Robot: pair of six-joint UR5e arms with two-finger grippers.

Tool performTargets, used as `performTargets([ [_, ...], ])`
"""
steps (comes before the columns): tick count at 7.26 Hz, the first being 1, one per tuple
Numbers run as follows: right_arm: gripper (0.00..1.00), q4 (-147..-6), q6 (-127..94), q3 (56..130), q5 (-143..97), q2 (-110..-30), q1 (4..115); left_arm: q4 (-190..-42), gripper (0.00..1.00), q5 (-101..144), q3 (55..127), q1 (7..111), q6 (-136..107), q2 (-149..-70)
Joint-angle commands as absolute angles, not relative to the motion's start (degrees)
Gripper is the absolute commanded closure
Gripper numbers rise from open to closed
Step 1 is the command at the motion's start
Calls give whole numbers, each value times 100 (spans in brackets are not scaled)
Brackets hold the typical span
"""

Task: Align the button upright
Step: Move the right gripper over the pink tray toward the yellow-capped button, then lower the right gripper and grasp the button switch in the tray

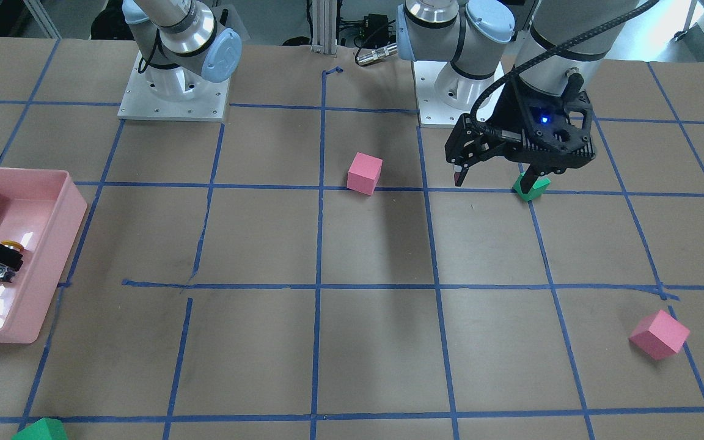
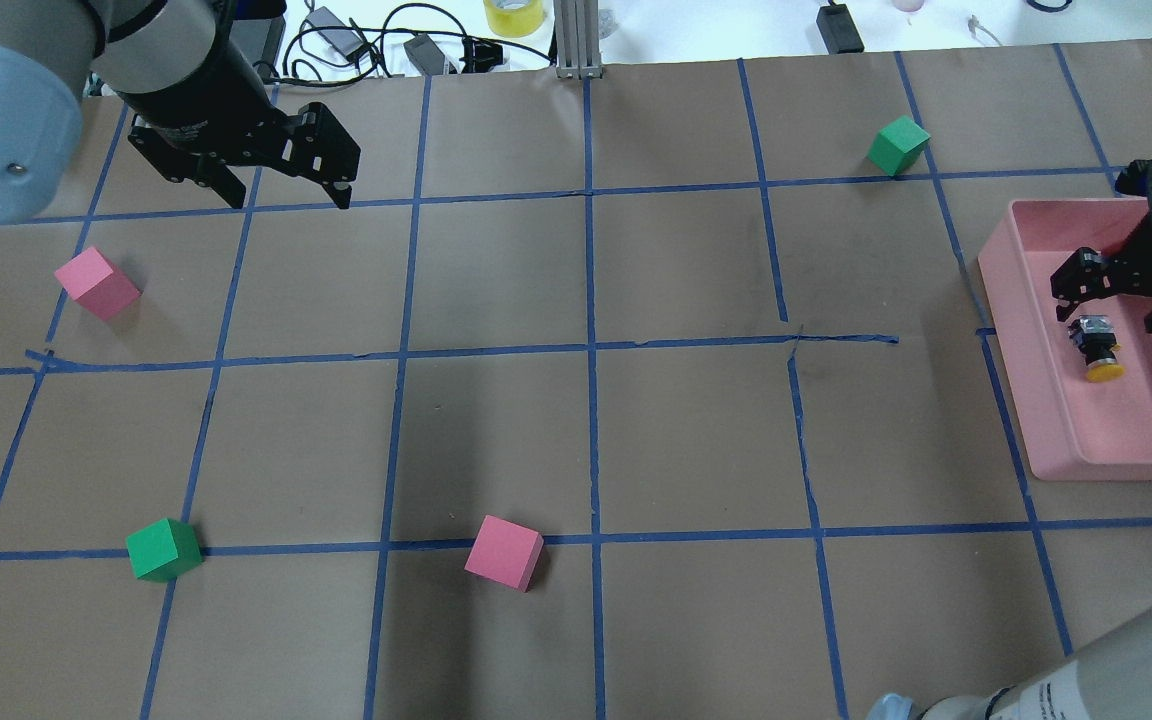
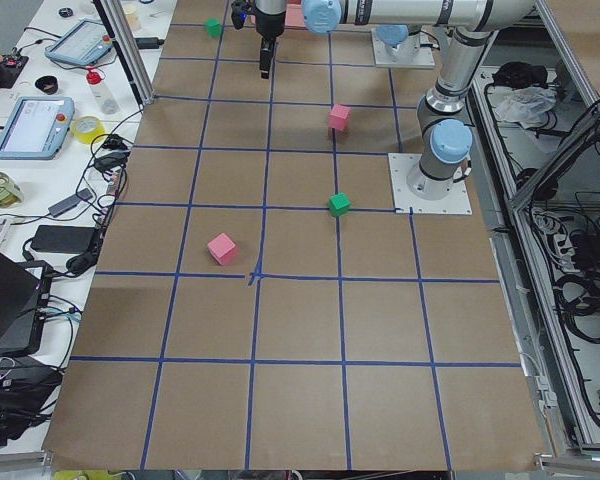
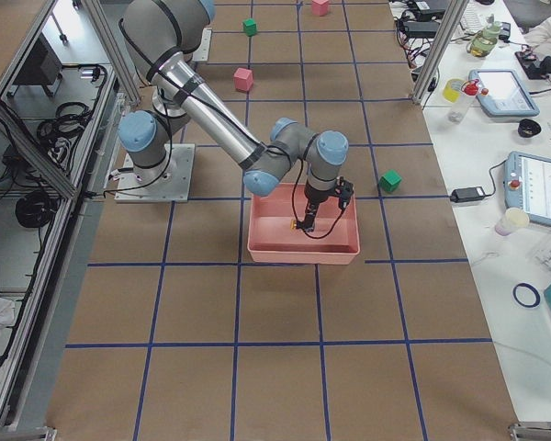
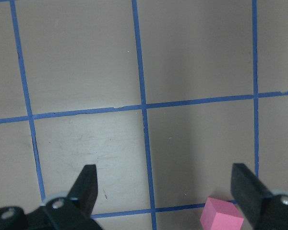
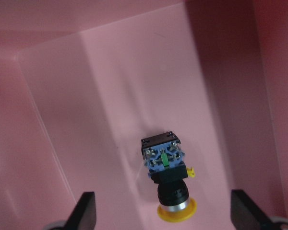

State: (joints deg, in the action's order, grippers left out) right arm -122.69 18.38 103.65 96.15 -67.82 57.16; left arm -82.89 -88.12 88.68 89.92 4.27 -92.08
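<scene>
Overhead: we're seeing the button [image 2: 1096, 348] lying sideways in the pink tray [image 2: 1008, 350], right gripper [image 2: 1112, 320] hovering over it, jaws spread wide, holding nothing; left gripper [image 2: 288, 200] likewise, well apart. Right wrist: its axis is running across our finger line.

Yellow-capped button [image 6: 167, 179] lies on its side in pink tray [image 6: 110, 96].

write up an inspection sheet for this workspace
surface: table under brown paper with a blue tape grid
job's things: button lying on its side in the pink tray, not upright
clutter: two pink cubes, two green cubes, scattered
hands: left hand open, empty, above the table; right hand open over the button
cables: black cable on the left wrist; loose cables past the far edge
surroundings: side desk with tablets
</scene>
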Motion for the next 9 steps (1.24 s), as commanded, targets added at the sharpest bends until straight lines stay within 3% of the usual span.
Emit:
performTargets([
  [1, 0, -12287, 1942, 10441, 9912, -6741, 5704, -8288, 0, -8815, 8868, 8991, 431, -9211],
  [7, 1, -12331, 2294, 10547, 9976, -6504, 5502, -8297, 0, -9009, 8868, 9000, 396, -9193],
  [8, 28, -12322, 2303, 10564, 9915, -6478, 5406, -8288, 0, -9009, 8868, 9000, 404, -9211],
  [9, 72, -12279, 2494, 10573, 9931, -6469, 5370, -8297, 0, -9009, 8868, 9000, 396, -9211],
])
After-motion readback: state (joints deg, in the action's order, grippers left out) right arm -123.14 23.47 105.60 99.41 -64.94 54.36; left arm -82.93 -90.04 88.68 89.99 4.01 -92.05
